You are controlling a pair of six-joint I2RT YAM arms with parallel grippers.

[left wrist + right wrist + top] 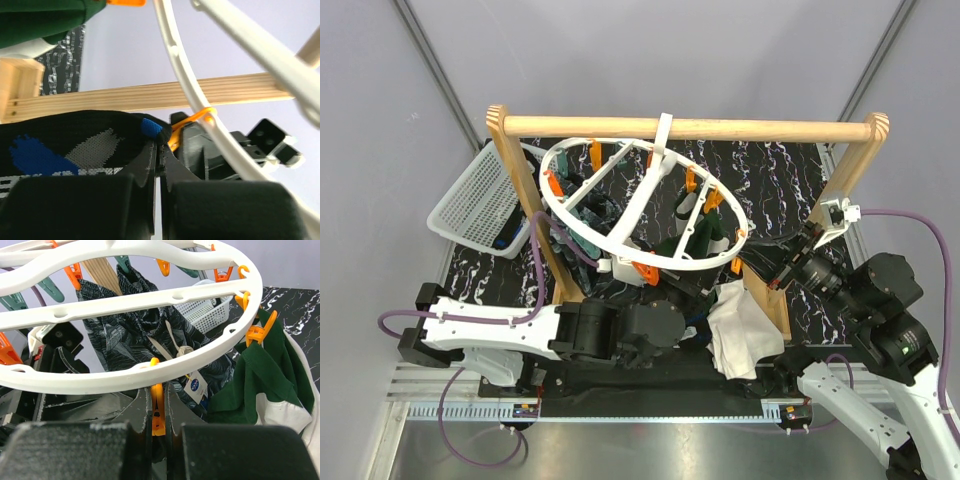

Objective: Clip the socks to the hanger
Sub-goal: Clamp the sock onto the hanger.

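Clamped right gripper (158,402) on orange peg (158,424) under the hanger (125,377) rim, likely to open it; pinched black sock (75,142) in left gripper (161,150) beside that rim.

White spoked ring hanger (640,215), hooked up and tilted above the middle of the table (770,160). Pegged on the rim toward the right edge, dark green sock (260,385); hanging toward the left edge, mottled black-grey shorts (135,340). Held up at the near rim by the left gripper, black sock (75,145) with blue and grey patches.
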